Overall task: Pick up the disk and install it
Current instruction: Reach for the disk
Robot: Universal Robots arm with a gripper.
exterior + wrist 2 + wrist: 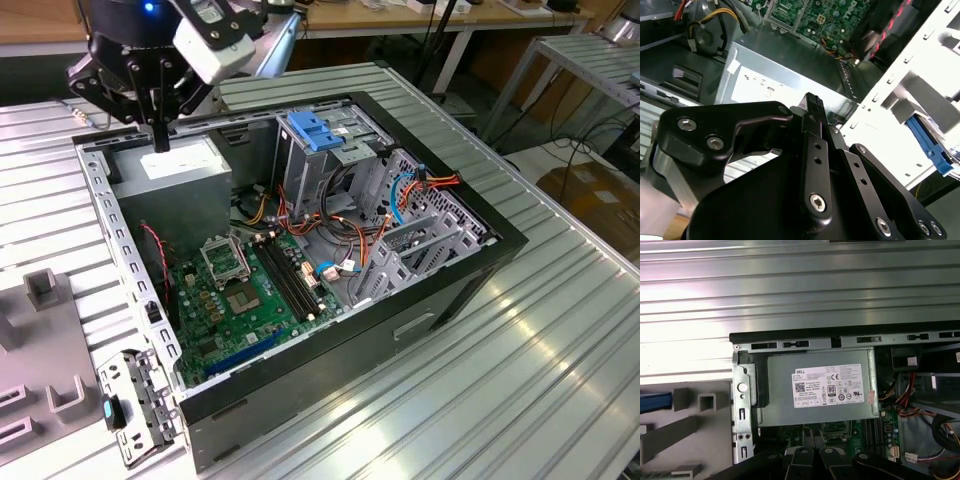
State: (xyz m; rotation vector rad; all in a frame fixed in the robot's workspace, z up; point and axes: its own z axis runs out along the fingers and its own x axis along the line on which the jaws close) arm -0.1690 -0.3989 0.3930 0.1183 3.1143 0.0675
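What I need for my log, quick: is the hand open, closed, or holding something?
Hand: closed, holding nothing, above the power supply box.

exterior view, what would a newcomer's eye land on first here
First the open computer case on the ribbed metal table, mid-picture in the exterior view, with its green motherboard and a tangle of orange and red cables laid bare. Then the bright blue bracket atop the drive cage at the far side. Last, the black gripper hanging just over the grey power supply, toward the exterior view's left.
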